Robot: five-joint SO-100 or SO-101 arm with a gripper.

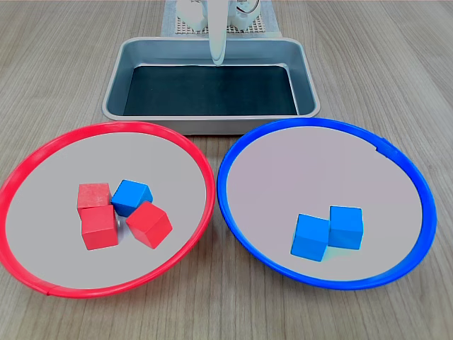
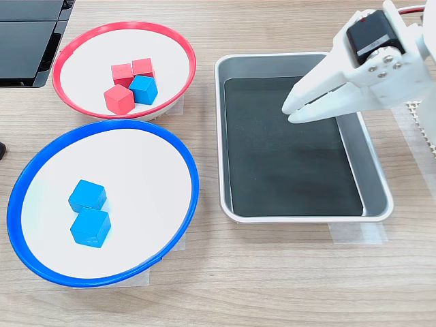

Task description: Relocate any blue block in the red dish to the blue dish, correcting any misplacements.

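Note:
The blue block [image 1: 132, 196] [image 2: 144, 89] lies in the red dish [image 1: 106, 127] [image 2: 122, 26], touching three red cubes [image 1: 99, 227] [image 2: 118, 99] clustered there. The blue dish [image 1: 318, 122] [image 2: 102, 124] holds two more blue cubes [image 1: 311, 236] [image 2: 87, 195], side by side. My white gripper [image 1: 216, 55] [image 2: 289, 112] hangs above the metal tray, away from both dishes. Its jaws are closed together with nothing between them.
A rectangular metal tray [image 1: 212, 126] [image 2: 300, 216] with a dark floor sits between the arm's base and the dishes. A black object [image 2: 27, 41] lies at the second exterior view's top left. The dishes almost touch each other.

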